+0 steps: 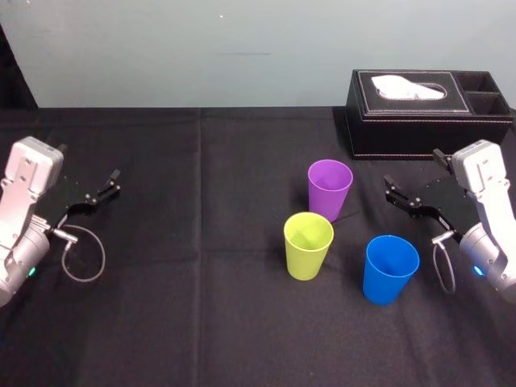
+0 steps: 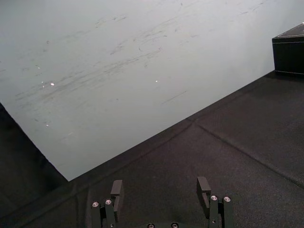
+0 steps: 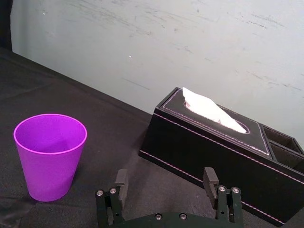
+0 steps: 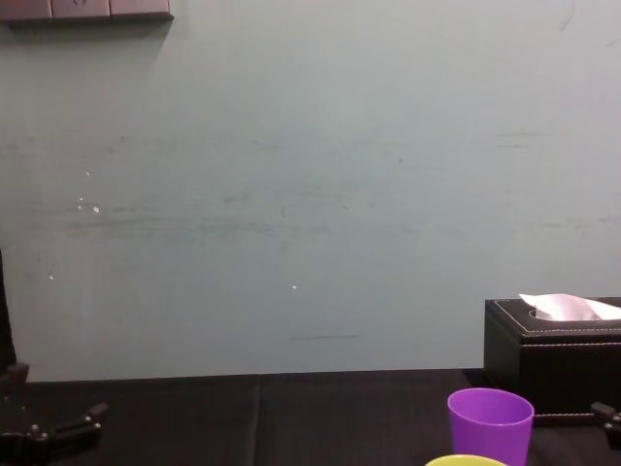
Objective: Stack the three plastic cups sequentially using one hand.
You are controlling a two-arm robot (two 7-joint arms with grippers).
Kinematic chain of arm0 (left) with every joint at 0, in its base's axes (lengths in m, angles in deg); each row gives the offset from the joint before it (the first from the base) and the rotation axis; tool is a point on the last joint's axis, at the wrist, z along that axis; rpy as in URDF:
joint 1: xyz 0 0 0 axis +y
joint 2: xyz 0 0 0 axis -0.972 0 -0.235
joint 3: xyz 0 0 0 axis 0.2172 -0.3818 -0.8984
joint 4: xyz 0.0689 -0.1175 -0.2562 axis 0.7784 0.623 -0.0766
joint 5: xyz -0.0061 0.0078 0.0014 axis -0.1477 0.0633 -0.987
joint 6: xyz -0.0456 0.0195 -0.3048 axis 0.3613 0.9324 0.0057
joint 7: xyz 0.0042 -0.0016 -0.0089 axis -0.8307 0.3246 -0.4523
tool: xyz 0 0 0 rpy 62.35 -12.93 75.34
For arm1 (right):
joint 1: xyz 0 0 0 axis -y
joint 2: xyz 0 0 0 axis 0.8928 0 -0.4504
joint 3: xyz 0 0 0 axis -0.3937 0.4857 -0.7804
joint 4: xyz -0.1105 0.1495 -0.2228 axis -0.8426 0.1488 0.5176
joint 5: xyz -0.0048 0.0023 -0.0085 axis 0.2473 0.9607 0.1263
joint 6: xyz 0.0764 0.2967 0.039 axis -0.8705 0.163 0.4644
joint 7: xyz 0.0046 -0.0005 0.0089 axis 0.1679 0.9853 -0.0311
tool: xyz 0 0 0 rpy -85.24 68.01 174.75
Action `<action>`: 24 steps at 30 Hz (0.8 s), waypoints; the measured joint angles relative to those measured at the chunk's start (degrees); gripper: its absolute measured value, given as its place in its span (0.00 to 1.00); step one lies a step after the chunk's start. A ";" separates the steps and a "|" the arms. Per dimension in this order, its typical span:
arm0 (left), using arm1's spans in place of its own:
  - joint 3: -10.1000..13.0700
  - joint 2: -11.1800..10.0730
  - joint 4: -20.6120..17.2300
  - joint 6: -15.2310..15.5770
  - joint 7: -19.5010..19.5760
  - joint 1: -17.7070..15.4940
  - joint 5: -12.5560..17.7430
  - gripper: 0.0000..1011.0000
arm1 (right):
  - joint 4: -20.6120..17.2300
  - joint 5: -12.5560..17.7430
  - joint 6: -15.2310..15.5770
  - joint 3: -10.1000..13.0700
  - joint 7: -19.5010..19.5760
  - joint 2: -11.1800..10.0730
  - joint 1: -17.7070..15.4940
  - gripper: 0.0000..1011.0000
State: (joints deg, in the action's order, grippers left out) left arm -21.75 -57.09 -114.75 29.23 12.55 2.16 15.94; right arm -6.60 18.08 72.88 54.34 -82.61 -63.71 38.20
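Purple cup [image 1: 330,189], yellow-green cup [image 1: 308,245], blue cup [image 1: 390,268], black cloth [image 1: 193,306].

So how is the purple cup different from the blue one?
The purple cup is violet, the blue cup bright blue. The purple cup stands farther back, near the tissue box; the blue cup stands nearer the robot, to its right. Both are upright, empty, alike in shape and unstacked.

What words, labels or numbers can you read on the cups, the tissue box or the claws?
No readable text anywhere.
The purple cup, yellow-green cup and blue cup are plain; the black tissue box shows only stitching; the left claw and right claw, open at the table sides, bear no markings.
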 joint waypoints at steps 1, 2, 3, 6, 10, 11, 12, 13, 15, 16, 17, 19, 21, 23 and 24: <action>0.00 0.00 0.00 0.00 0.00 0.00 0.00 1.00 | 0.00 0.00 0.00 0.00 0.00 0.00 0.00 0.99; 0.00 0.00 0.00 0.00 0.00 0.00 0.00 1.00 | 0.00 0.00 0.00 0.00 0.00 0.00 0.00 0.99; 0.00 0.00 0.00 0.00 0.00 0.00 0.00 1.00 | 0.00 0.00 0.00 0.00 0.00 0.00 0.00 0.99; 0.00 0.00 0.00 0.00 0.00 0.00 0.00 1.00 | 0.00 0.00 0.00 0.00 0.00 0.00 0.00 0.99; 0.00 0.00 0.00 0.00 0.00 0.00 0.00 1.00 | 0.00 0.00 0.00 0.00 0.00 0.00 0.00 0.99; 0.00 0.00 0.00 0.00 0.00 0.00 0.00 1.00 | 0.00 0.00 0.00 0.00 0.00 0.00 0.00 0.99; 0.00 0.00 0.00 0.00 0.00 0.00 0.00 1.00 | 0.00 0.00 0.00 0.00 0.00 0.00 0.00 0.99; 0.00 0.00 0.00 0.00 0.00 0.00 0.00 1.00 | 0.00 0.00 0.00 0.00 0.00 0.00 0.00 0.99; 0.00 0.00 0.00 0.00 0.00 0.00 0.00 1.00 | 0.00 0.00 0.00 0.00 0.00 0.00 0.00 0.99; 0.00 0.00 0.00 0.00 0.00 0.00 0.00 1.00 | 0.00 0.00 0.00 0.00 0.00 0.00 0.00 0.99; 0.00 0.00 0.00 0.00 0.00 0.00 0.00 1.00 | 0.00 0.00 0.00 0.00 0.00 0.00 0.00 0.99; 0.00 0.00 0.00 0.00 0.00 0.00 0.00 1.00 | -0.35 0.04 0.08 0.21 -0.06 0.10 -0.05 0.99; 0.00 0.00 0.00 0.00 0.00 0.00 0.00 1.00 | -1.28 0.32 0.36 0.67 -0.14 0.20 -0.25 0.99; 0.00 0.00 0.00 0.00 0.00 0.00 0.00 1.00 | -2.63 0.79 0.97 1.38 -0.70 0.06 -0.82 0.99; 0.00 0.00 0.00 0.00 0.00 0.00 0.00 1.00 | -2.99 0.91 1.12 1.57 -0.90 -0.03 -0.99 0.99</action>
State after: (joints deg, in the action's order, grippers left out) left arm -21.75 -57.09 -114.75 29.23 12.55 2.16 15.94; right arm -9.59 19.00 74.00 55.90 -83.51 -63.74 37.21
